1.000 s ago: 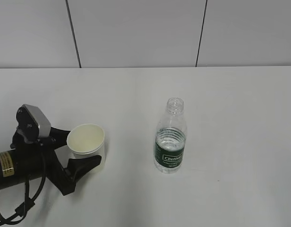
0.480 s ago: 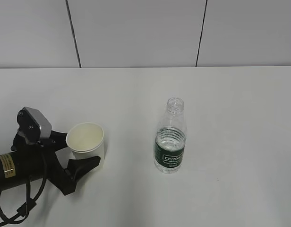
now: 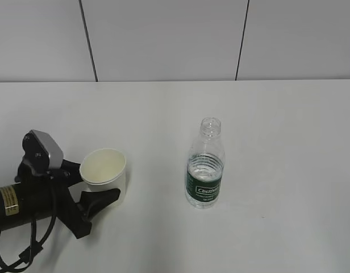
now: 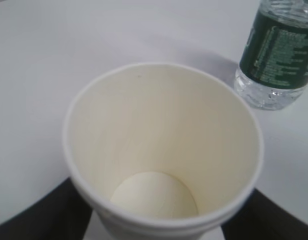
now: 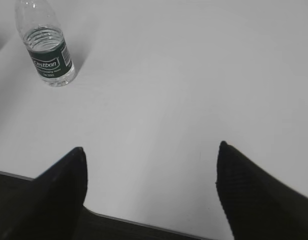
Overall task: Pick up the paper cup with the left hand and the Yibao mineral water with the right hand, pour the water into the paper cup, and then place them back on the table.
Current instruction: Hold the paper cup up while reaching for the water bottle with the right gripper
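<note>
Paper cup (image 3: 104, 170) between the left claw (image 3: 91, 183) fingers

Contact is hidden, so grip can't be told; right claw (image 5: 151, 172) gapes empty, absent from exterior view; bottle (image 3: 205, 165) stands apart on the bench (image 3: 288, 142).

A plain cream-white is shown by the paper cup (image 3: 104, 170). The Yibao mineral water (image 3: 205, 165) is seen as clear ribbed plastic, banded in dark green with white lettering. The table (image 3: 288, 142) is rendered plain white.
</note>
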